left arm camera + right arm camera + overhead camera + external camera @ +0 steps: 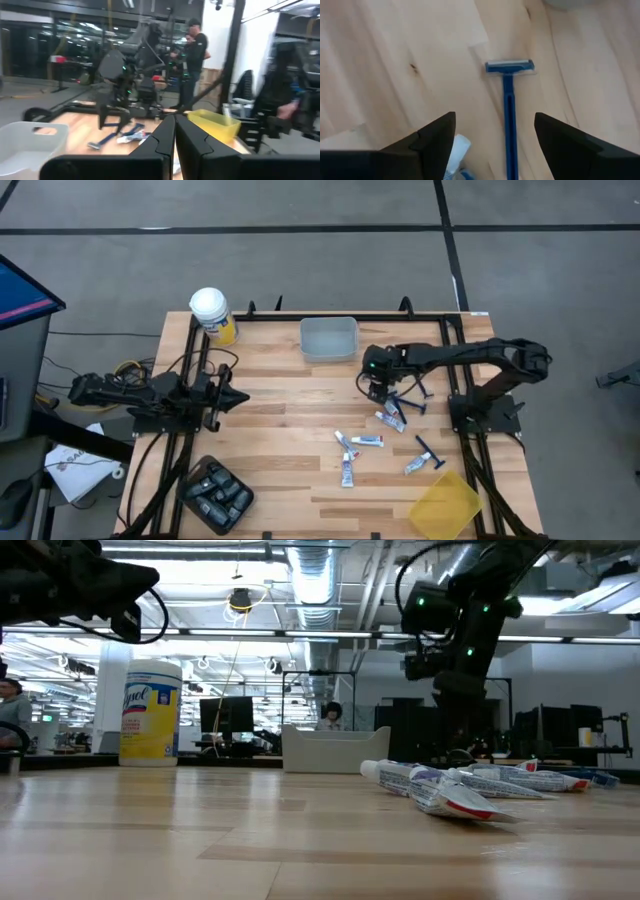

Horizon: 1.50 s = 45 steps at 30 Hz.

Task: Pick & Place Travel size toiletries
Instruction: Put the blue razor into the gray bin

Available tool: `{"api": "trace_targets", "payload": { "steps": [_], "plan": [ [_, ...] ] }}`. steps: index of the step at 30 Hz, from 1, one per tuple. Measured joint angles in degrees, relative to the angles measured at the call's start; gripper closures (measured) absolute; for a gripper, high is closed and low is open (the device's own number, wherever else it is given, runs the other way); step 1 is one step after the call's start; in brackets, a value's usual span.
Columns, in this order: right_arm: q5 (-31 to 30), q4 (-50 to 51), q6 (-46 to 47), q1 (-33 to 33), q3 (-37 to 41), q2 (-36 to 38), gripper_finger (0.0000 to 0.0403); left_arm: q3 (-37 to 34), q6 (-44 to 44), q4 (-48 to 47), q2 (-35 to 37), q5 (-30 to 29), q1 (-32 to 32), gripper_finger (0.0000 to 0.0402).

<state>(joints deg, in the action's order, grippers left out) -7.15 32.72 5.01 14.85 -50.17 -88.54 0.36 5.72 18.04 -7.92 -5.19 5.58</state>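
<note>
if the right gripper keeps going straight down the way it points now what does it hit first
Most likely the blue razor. The right gripper points down at the table with its jaws open, and the razor handle runs between them. Its height above the razor is hard to judge.

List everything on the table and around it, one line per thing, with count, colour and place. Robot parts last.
wooden table: one, light wood, centre of the high view.
wipes canister: one, yellow with a white lid, far left corner.
grey bin: one, pale grey, far edge at the middle.
yellow bin: one, yellow, near right corner.
black tray: one, holding dark oval pieces, near left corner.
squeeze tubes: about five, white with blue and red marks, scattered right of centre.
razors: at least three, blue, right side.
left gripper: shut, at the left edge.
right gripper: open, above a razor.
</note>
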Motion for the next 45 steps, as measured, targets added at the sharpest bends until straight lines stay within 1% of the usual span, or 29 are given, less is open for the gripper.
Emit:
{"api": "trace_targets", "payload": {
  "steps": [3, 6, 8, 15, 18, 20, 23, 26, 31, 36, 38, 42, 45],
  "plan": [
    [0.4, -0.33, 0.1, 1.23, 0.0, -2.21, 0.0138, 0.0, -0.72, 0.0, 0.0, -3.33, 0.0, 0.0394],
    [1.83, -0.65, -0.01, 2.37, 0.0, -4.73, 0.0138, 0.0, -0.77, 0.0, 0.0, -5.41, 0.0, 0.0394],
    [2.93, -1.08, -0.2, 3.11, 0.0, -5.9, 0.0138, 0.0, -0.77, 0.02, 0.0, -5.58, 0.0, 0.0394],
    [3.93, -2.09, -0.7, 5.29, -0.86, -9.14, 0.0138, 0.0, -0.4, 0.8, 0.0, -5.59, 0.0, 0.0394],
    [4.53, -1.05, -1.96, 6.14, -2.37, -10.48, 0.0148, 0.0, -0.33, 1.01, 0.0, -5.33, 0.0, 0.0394],
    [4.51, -0.52, -3.42, 6.39, -3.83, -11.63, 0.0161, 0.0, -0.31, 1.07, 0.0, -5.3, 0.0, 0.0394],
    [4.53, 0.94, -4.95, 6.5, -6.26, -13.46, 0.0191, 0.0, -0.31, 1.31, 0.0, -5.1, 0.0, 0.0394],
    [4.84, 2.53, -5.66, 6.5, -8.37, -15.18, 0.0236, 0.0, -0.31, 1.39, 0.0, -5.05, 0.0, 0.0394],
    [4.94, 4.74, -5.53, 6.47, -10.89, -17.66, 0.0324, 0.0, -0.31, 1.46, 0.0, -5.03, 0.0, 0.0394],
    [4.75, 6.03, -5.42, 6.47, -12.05, -18.22, 0.0386, 0.0, -0.31, 1.49, 0.0, -5.03, 0.0, 0.0394],
    [4.84, 6.62, -5.41, 6.53, -12.69, -18.26, 0.0391, 0.0, -0.31, 1.49, 0.0, -5.03, 0.0, 0.0394],
    [4.82, 7.61, -4.82, 6.61, -13.74, -18.46, 0.038, 0.0, -0.31, 1.48, 0.0, -5.03, 0.0, 0.0394],
    [4.99, 7.83, -3.64, 6.61, -13.94, -18.49, 0.0388, 0.0, -0.31, 1.1, 0.0, -5.03, 0.0, 0.0394]
  ]
}}
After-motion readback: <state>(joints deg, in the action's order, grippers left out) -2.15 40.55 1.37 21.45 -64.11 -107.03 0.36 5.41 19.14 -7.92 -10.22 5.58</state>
